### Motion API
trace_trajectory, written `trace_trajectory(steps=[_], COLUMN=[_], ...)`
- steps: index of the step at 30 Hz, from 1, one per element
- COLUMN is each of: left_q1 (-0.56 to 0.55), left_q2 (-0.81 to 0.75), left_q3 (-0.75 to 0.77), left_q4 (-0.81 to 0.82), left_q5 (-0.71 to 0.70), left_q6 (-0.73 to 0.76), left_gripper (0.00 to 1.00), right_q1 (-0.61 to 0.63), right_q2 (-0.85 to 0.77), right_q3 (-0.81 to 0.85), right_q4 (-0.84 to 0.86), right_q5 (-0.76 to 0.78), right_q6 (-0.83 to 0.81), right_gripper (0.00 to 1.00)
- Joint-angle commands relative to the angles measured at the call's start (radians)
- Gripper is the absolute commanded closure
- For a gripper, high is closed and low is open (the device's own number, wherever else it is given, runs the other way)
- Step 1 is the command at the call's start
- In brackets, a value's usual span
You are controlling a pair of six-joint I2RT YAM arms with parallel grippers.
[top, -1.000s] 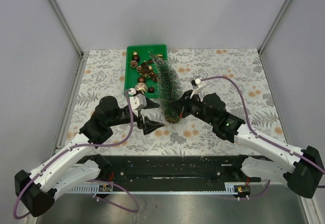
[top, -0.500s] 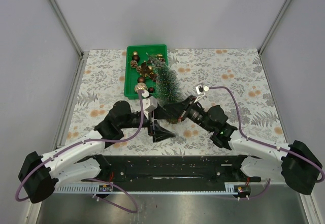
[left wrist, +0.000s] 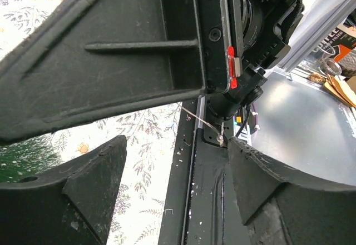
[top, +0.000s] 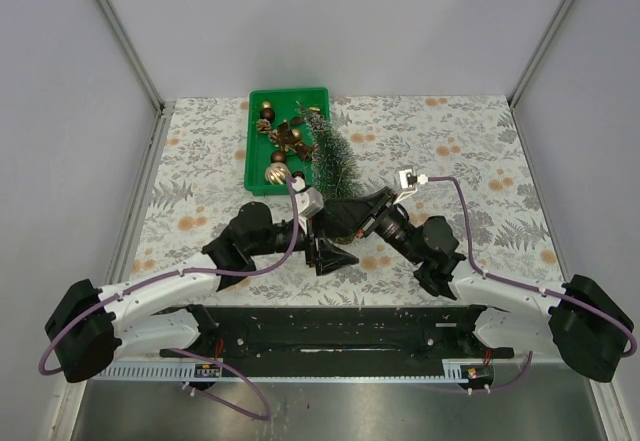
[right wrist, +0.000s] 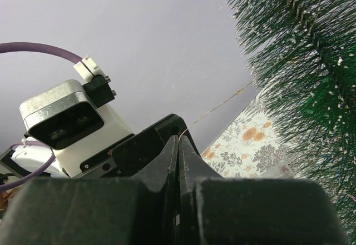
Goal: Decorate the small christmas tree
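The small christmas tree [top: 333, 161] stands at three o'clock of the green tray [top: 254, 149] as the right gripper [right wrist: 178, 144] pinches a fine wire [right wrist: 217, 109], the left gripper [left wrist: 178, 173] wide; a snagged tug could topple it.

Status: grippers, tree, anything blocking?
Left gripper open, empty. Right gripper shut on thin wire. Small christmas tree standing beside green tray. Both grippers crowded in front of it.

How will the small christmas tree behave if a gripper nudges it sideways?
Likely tips easily: the small christmas tree stands as a tall narrow cone. Probably light for its size, being mostly fine bristles. Those bristles should flex, so a grip on them may slip.
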Motion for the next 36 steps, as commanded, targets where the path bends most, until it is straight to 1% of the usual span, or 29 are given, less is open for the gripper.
trace_trajectory(steps=[1, 5, 11, 17, 19, 26, 32, 33, 36], left_q1=[-0.006, -0.003, 0.005, 0.002, -0.001, -0.022, -0.032, -0.029, 0.0], left_q2=[-0.019, -0.055, -0.066, -0.048, -0.04, -0.014, -0.006, -0.013, -0.037], left_q3=[0.031, -0.007, 0.01, 0.014, 0.016, 0.028, 0.03, 0.027, 0.018], left_q4=[0.086, 0.077, 0.077, 0.063, 0.054, 0.049, 0.036, 0.022, -0.018], left_q5=[0.033, 0.053, 0.065, 0.004, -0.021, -0.064, -0.095, -0.099, -0.09], left_q6=[-0.01, 0.003, -0.028, -0.046, -0.052, -0.019, 0.016, 0.026, 0.035], left_gripper=[0.26, 0.37, 0.41, 0.39, 0.41, 0.67, 0.98, 1.0, 1.0], right_q1=[0.013, 0.013, 0.016, 0.03, 0.037, 0.071, 0.074, 0.074, 0.076], right_q2=[-0.034, -0.02, 0.003, 0.021, 0.018, 0.003, -0.029, -0.043, -0.075], right_q3=[0.011, 0.019, 0.037, 0.059, 0.065, 0.074, 0.052, 0.043, 0.033], right_q4=[0.023, 0.019, 0.012, -0.005, -0.02, -0.047, -0.039, -0.045, -0.077], right_q5=[0.022, 0.008, 0.001, 0.007, 0.016, 0.065, 0.094, 0.099, 0.119], right_q6=[-0.009, -0.007, -0.016, -0.033, -0.045, -0.07, -0.091, -0.096, -0.113], right_gripper=[1.0, 1.0, 1.0, 1.0, 1.0, 1.0, 1.0, 1.0, 1.0])
